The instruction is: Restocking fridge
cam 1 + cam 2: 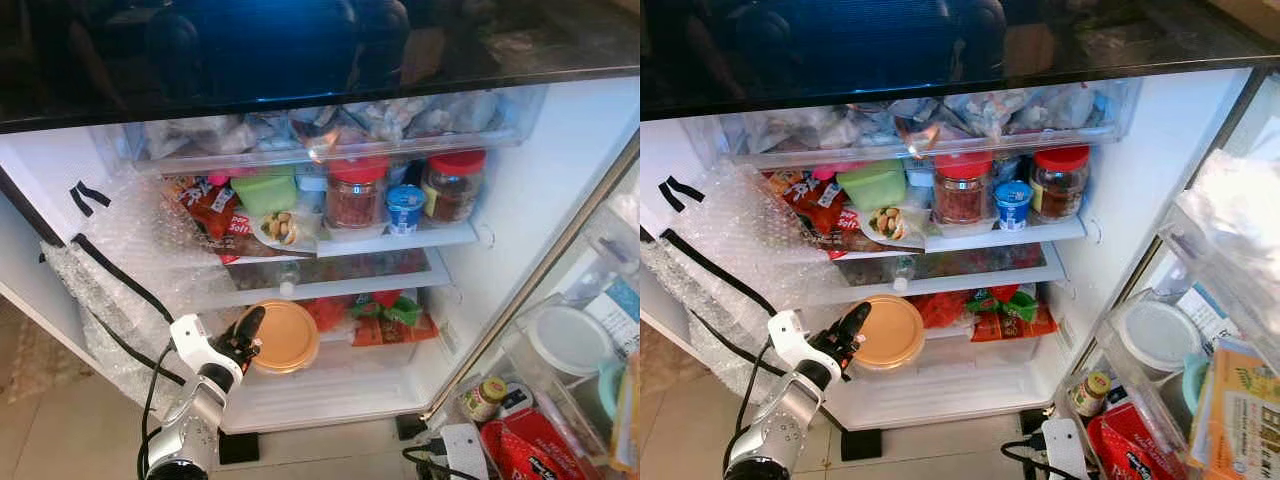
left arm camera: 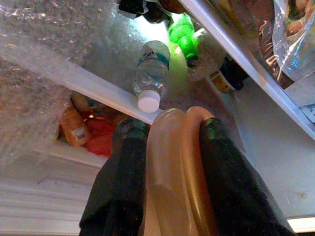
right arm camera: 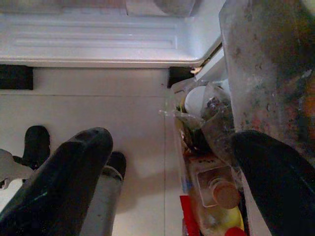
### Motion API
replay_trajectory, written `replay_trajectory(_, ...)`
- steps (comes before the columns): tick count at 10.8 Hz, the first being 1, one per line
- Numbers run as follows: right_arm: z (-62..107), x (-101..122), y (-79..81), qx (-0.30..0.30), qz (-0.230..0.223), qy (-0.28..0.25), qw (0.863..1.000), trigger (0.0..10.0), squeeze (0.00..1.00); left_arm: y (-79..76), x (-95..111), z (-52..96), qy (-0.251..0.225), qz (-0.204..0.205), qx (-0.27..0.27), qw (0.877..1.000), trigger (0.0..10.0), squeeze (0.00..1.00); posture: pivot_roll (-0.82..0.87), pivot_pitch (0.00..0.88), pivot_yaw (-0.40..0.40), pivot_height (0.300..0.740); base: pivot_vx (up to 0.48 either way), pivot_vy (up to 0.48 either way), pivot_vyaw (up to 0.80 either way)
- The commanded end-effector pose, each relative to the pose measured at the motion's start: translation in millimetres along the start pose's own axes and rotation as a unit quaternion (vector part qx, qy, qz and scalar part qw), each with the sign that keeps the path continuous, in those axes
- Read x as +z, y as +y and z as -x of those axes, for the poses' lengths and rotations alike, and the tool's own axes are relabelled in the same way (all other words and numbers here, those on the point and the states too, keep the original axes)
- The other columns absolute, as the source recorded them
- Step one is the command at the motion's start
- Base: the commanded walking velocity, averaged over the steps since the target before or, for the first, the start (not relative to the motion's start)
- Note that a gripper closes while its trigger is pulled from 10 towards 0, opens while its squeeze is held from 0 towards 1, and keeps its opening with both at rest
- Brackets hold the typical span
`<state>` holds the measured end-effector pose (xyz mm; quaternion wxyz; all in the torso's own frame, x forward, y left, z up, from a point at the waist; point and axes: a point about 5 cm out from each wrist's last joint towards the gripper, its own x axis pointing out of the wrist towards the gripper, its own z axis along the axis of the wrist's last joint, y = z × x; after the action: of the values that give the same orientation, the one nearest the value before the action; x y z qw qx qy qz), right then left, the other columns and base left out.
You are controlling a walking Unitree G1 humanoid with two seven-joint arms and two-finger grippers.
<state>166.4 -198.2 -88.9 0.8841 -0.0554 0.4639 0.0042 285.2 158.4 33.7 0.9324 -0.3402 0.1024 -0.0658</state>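
A round tan container with a lid (image 1: 285, 336) is held in the air before the left side of the open fridge's lower compartment (image 1: 330, 385), in front of red and green packets. My left gripper (image 1: 245, 335) reaches in from below left and is shut on the container's rim. In the left wrist view both black fingers (image 2: 130, 147) press on the two sides of the container (image 2: 177, 167). My right gripper (image 3: 170, 140) hangs open over the tiled floor beside the fridge door's lower bin, with nothing between its fingers.
Two red-lidded jars (image 1: 357, 190), a green box (image 1: 265, 190) and a blue cup (image 1: 405, 208) crowd the upper shelf. A water bottle (image 2: 152, 73) lies on the shelf above the container. Bubble wrap (image 1: 130, 260) lines the left wall. Full door bins (image 1: 565, 340) stand at right.
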Motion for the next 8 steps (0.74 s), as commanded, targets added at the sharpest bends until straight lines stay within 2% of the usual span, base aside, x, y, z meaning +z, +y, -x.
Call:
replay_trajectory(1, -0.1, -0.9, 2.0, 0.002, -0.002, 0.003, 1.0, 10.0, 0.0, -0.9, 3.5, -2.1, -0.005, -0.001, -0.004, 1.0, 10.0, 0.0, -0.03, 0.04, 0.026, 0.715, 0.0, 0.0, 0.0)
replay_trajectory(3, 0.3, -1.9, 0.2, 0.003, -0.003, 0.003, 1.0, 10.0, 0.0, -1.7, 3.1, -2.8, -0.004, -0.001, -0.006, 1.0, 10.0, 0.0, -0.04, 0.041, 0.025, 0.675, 0.0, 0.0, 0.0)
replay_trajectory(8, 1.6, -6.6, -0.7, 0.004, -0.002, 0.007, 1.0, 10.0, 0.0, -1.7, 2.6, -2.7, -0.002, -0.002, -0.007, 1.0, 10.0, 0.0, -0.03, 0.042, 0.026, 0.67, 0.0, 0.0, 0.0)
